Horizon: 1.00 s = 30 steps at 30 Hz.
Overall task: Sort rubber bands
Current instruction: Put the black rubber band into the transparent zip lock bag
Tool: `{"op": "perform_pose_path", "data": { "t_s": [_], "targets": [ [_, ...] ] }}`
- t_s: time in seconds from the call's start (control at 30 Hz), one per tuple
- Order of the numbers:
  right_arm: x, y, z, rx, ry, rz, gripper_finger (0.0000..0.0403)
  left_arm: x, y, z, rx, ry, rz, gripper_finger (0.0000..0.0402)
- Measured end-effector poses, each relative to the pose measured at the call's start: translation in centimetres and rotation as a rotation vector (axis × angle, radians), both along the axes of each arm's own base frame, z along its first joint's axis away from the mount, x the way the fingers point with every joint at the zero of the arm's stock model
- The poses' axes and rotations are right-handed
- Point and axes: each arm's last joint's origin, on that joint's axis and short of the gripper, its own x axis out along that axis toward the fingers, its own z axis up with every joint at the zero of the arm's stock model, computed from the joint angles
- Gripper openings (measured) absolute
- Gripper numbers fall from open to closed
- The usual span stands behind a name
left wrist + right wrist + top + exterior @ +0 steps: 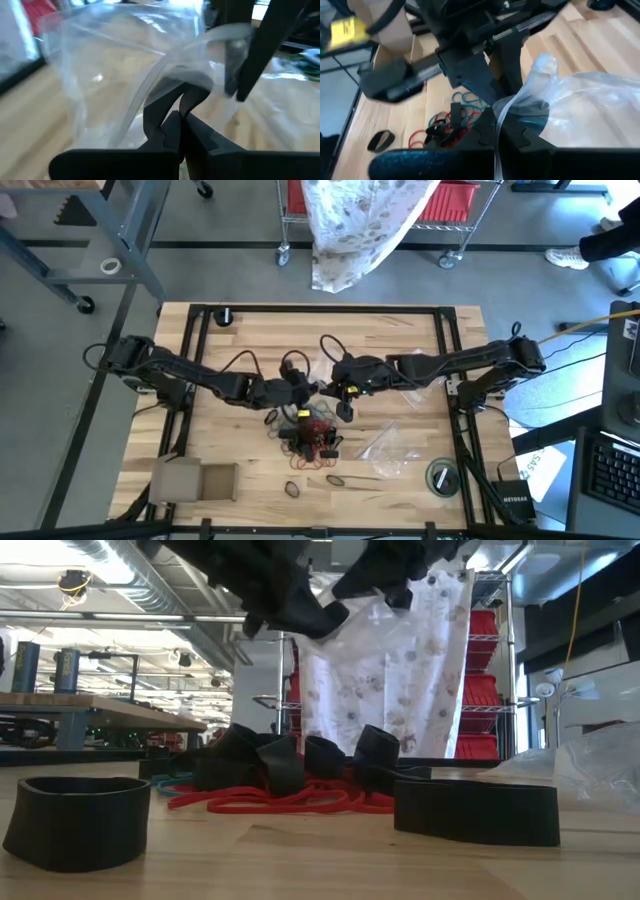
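Lying flat, rubber bands (312, 442) heaped.

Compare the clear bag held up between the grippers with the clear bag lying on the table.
The held bag hangs above the rubber bands, pinched by the left gripper and right gripper. The loose bag lies flat on the table, untouched. Both are clear plastic.
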Motion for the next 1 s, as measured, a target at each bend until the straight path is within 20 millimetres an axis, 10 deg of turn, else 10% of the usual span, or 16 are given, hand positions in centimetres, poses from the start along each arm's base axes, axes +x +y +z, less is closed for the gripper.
{"op": "perform_pose_path", "data": {
  "t_s": [0.53, 1.0],
  "targets": [
    [-0.1, 0.0, -0.7, -0.04, 0.059, 0.025, 0.0, -0.5, 1.1, 0.8, -0.221, 0.005, -0.138, 0.0162],
    [0.2, -0.2, -1.0, -0.086, 0.053, -0.007, 0.0, -3.8, 1.2, 4.2, -0.239, 0.01, -0.139, 0.0172]
  ]
}}
